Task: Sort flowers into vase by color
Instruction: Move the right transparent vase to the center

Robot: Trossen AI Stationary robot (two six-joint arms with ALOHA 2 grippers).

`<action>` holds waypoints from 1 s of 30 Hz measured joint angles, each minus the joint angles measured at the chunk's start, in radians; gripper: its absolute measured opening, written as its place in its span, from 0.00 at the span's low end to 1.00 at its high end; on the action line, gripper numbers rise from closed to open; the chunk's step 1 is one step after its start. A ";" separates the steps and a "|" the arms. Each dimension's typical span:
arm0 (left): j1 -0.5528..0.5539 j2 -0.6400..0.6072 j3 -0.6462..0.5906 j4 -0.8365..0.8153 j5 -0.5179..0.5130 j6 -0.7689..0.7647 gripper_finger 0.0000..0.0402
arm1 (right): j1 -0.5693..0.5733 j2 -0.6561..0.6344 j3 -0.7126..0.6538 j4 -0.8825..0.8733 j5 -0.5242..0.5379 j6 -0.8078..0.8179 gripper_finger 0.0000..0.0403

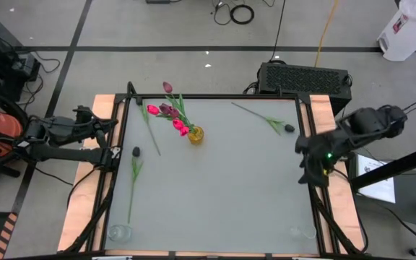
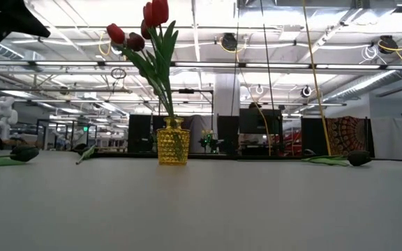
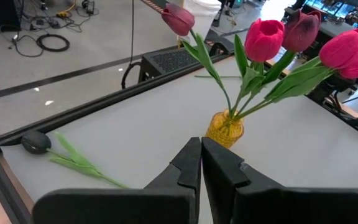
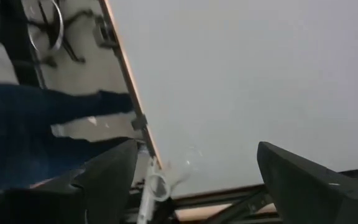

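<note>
On the table (image 1: 215,188), pink flowers (image 1: 173,115) fill the yellow vase (image 1: 196,135); three dark flowers (image 1: 134,170) remain lying. Left gripper (image 3: 201,163) is closed and empty, right gripper (image 4: 194,171) gapes.

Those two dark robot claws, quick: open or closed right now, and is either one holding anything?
Left gripper: closed, holding nothing, at the table's left edge.
Right gripper: open, holding nothing, at the table's right edge.

The vase (image 1: 195,135) is amber-yellow glass with a knobbly dotted pattern; the tulips (image 3: 303,43) in it have pink, red and maroon heads on green stems and leaves. The loose flower (image 1: 269,120) near the table's far right corner has a near-black head on a pale green stem; the two (image 1: 134,173) by the left edge match it. The table (image 1: 222,195) is plain pale grey, rimmed black, with light wood strips along its sides.
</note>
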 joint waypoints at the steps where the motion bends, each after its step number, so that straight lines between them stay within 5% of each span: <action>1: 0.000 0.000 0.000 0.000 0.000 0.000 0.05 | 0.032 0.006 0.000 0.000 0.014 0.002 0.81; 19: 0.000 0.000 0.000 0.000 -0.002 0.001 0.05 | 0.552 0.127 0.000 0.050 0.143 0.113 0.81; 30: 0.000 0.000 0.000 0.000 -0.001 0.000 0.05 | 0.708 0.280 0.000 0.085 0.185 0.135 0.81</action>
